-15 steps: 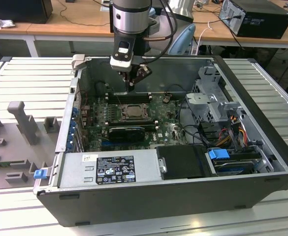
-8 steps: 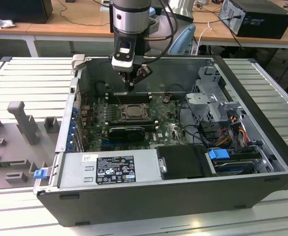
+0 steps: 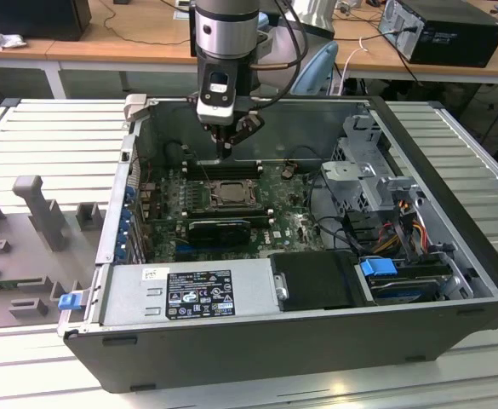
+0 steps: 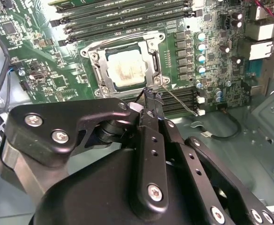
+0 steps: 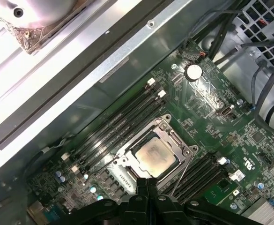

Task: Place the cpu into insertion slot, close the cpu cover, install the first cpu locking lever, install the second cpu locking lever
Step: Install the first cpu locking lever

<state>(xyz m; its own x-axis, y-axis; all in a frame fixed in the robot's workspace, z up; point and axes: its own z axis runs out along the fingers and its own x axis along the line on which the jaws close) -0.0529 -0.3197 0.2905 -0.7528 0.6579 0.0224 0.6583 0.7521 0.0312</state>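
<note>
Closed pincer (image 5: 147,182) in the air above cpu cover (image 5: 176,137)

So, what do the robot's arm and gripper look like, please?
The arm is a silver-grey cylinder with black bands; black cables loop beside it. The gripper is black, with jointed linkage bars, round silver screws and narrow fingers.

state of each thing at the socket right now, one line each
cpu: seated flat, pale face up
cpu cover: closed down over the cpu
locking lever: angled away from the cover's corner, looks unlatched
gripper: jaws shut, tip in the air above the cover
computer case: open on top
</note>
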